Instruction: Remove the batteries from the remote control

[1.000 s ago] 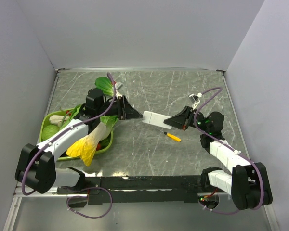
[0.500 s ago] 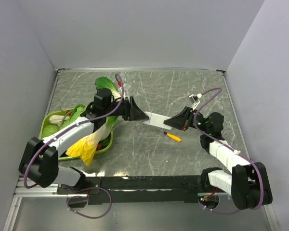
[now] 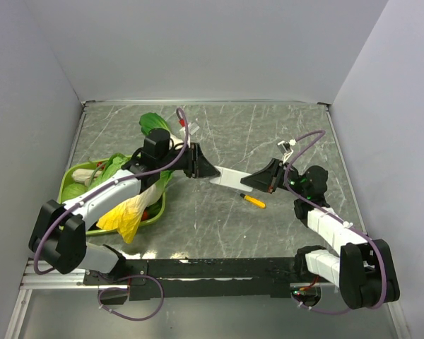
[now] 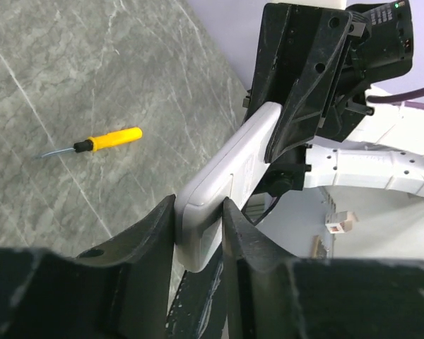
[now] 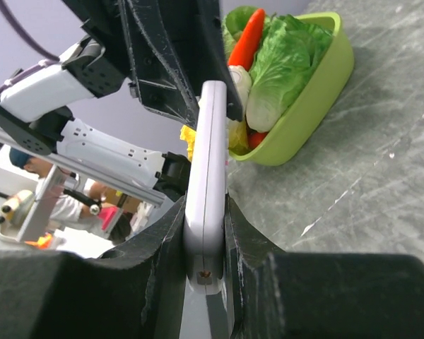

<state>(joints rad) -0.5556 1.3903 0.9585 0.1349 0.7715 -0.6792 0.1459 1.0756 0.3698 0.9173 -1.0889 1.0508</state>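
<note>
While a yellow-orange screwdriver lies flat on the grey veined worktop, near its middle, the remote control is held just beyond it and apart from it. The remote spans the gap between the two grippers near the middle of the worktop.

The right gripper is clamped on the remote's right-hand end. In its wrist view a finger presses each broad face of the slim white body, which is seen edge-on. The left gripper is closed narrowly on the opposite end, and its wrist view shows both black fingers touching the rounded white end from either side. In that view the worktop sits well behind the remote, so the remote appears to be lifted off the surface. It runs slantwise, with its left end a little farther back than its right.

To the left, a lime-green tray rests on the worktop under the left arm. It holds leafy greens and a carrot, and a yellow leaf droops over its near rim. Farther back, a green leaf lies on the worktop behind the left gripper.
</note>
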